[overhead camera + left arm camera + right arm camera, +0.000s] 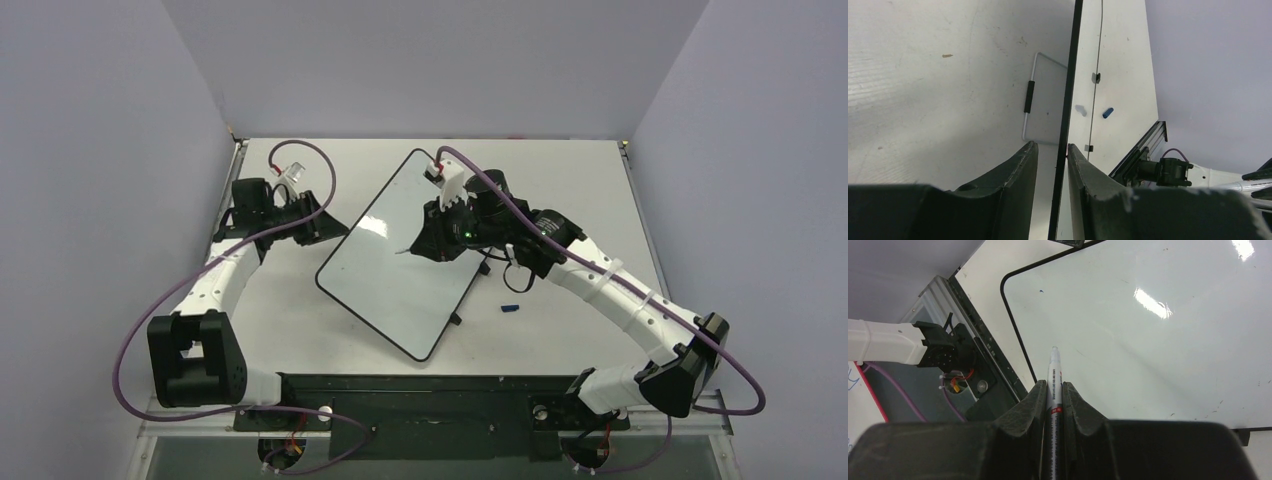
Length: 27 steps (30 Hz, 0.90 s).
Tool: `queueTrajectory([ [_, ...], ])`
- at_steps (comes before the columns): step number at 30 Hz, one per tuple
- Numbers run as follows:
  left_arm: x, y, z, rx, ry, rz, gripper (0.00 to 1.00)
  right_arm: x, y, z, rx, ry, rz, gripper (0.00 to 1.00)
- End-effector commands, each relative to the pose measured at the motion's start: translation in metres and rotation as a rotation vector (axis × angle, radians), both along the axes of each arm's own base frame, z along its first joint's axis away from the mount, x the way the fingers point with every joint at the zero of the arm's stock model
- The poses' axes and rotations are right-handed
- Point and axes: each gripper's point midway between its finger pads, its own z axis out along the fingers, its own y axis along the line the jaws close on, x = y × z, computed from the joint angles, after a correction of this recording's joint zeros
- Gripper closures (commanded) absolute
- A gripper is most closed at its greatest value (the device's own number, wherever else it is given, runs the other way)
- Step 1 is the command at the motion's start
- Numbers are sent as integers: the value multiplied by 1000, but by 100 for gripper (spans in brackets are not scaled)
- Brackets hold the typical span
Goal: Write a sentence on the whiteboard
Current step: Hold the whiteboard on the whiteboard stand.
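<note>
The whiteboard [395, 275] lies slantwise in the middle of the table, its left edge propped up on a wire stand and its right edge down on small black feet. Its glossy face [1158, 345] is blank apart from a tiny blue speck, and no sentence shows on it. My left gripper [330, 230] is at the board's left edge. In the left wrist view the black rim [1066, 100] runs edge-on between the fingers of my left gripper [1052, 146]: the right finger is against it, the left finger a narrow gap away. My right gripper [418, 243] hovers over the board's upper middle. The right wrist view shows my right gripper [1054, 384] shut on an uncapped marker [1054, 367], tip forward over the board.
A small blue cap [510, 308] lies on the table right of the board's near corner, also in the left wrist view as the cap [1107, 113]. Grey walls close in the table on three sides. A black rail [430, 395] runs along the near edge.
</note>
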Motion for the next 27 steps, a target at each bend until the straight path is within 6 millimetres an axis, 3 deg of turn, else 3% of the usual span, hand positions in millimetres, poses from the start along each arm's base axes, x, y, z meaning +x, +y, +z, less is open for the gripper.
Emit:
queueTrajectory([
  [1, -1, -12, 9, -48, -30, -55, 74, 2, 12, 18, 50, -52, 31, 100],
  [8, -2, -14, 15, -65, -53, -62, 68, 3, 16, 14, 43, -49, 39, 100],
  [15, -5, -19, 8, -67, -28, -78, 77, 5, 22, 12, 48, -46, 48, 100],
  [21, -5, -22, 4, -68, -11, -91, 85, -2, 38, 17, 79, -78, 91, 100],
  [27, -11, -35, 4, -62, -12, -134, 100, -3, 57, 12, 64, -81, 105, 100],
])
